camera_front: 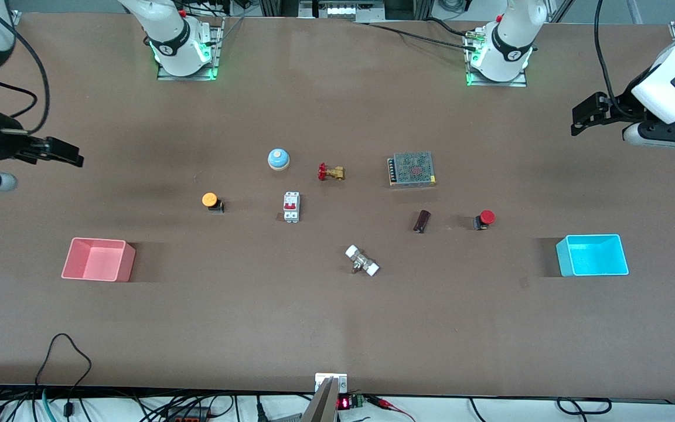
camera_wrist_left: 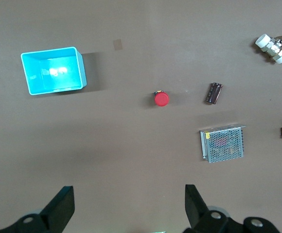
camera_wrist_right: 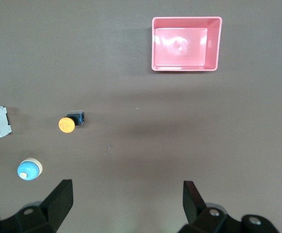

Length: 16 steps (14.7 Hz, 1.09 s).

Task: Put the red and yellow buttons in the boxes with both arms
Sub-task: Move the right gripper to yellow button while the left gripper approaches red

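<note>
The yellow button (camera_front: 211, 201) lies on the table, farther from the front camera than the pink box (camera_front: 98, 259); both show in the right wrist view, the button (camera_wrist_right: 67, 124) and the box (camera_wrist_right: 186, 43). The red button (camera_front: 485, 219) lies toward the left arm's end, near the cyan box (camera_front: 593, 255); the left wrist view shows the button (camera_wrist_left: 161, 98) and the box (camera_wrist_left: 53, 70). My right gripper (camera_front: 62, 153) is open and empty, up in the air at the right arm's end. My left gripper (camera_front: 585, 114) is open and empty, up in the air at the left arm's end.
Between the buttons lie a blue dome bell (camera_front: 278, 158), a brass valve with a red handle (camera_front: 330, 172), a white circuit breaker (camera_front: 291, 207), a metal mesh power supply (camera_front: 412, 169), a dark cylinder (camera_front: 422, 221) and a white-capped fitting (camera_front: 362, 261).
</note>
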{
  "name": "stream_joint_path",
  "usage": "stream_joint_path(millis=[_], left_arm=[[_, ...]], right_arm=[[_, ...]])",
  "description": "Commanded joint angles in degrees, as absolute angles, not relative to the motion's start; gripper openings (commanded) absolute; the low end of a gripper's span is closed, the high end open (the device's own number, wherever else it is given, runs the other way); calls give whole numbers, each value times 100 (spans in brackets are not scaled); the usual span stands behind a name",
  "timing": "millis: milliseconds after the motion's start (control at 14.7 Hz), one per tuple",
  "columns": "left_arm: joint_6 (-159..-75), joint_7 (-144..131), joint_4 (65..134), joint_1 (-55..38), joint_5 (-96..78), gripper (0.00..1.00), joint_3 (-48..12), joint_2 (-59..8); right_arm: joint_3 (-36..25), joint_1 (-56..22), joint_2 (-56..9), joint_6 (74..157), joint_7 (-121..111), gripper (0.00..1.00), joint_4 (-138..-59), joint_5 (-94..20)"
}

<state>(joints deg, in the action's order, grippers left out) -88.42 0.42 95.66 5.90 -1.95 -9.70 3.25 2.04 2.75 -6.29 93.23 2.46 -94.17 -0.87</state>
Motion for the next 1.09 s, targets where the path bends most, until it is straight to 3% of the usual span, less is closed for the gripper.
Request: stream_joint_path(millis=[0, 341, 545, 1023], left_arm=[[-8746, 35, 9589, 580, -35, 100, -993, 116], [-8578, 61, 9467, 545, -44, 100, -993, -394], [-8866, 80, 9518, 466, -97, 100, -993, -965], [-12072, -782, 11274, -35, -35, 100, -1020, -1362]], right_arm=[[237, 115, -396, 10148, 351, 100, -10262, -141], [342, -17, -97, 11678, 535, 100, -11670, -141], [597, -105, -175, 12452, 844, 100, -12040, -132], [800, -386, -930, 13578, 853, 100, -12173, -132]])
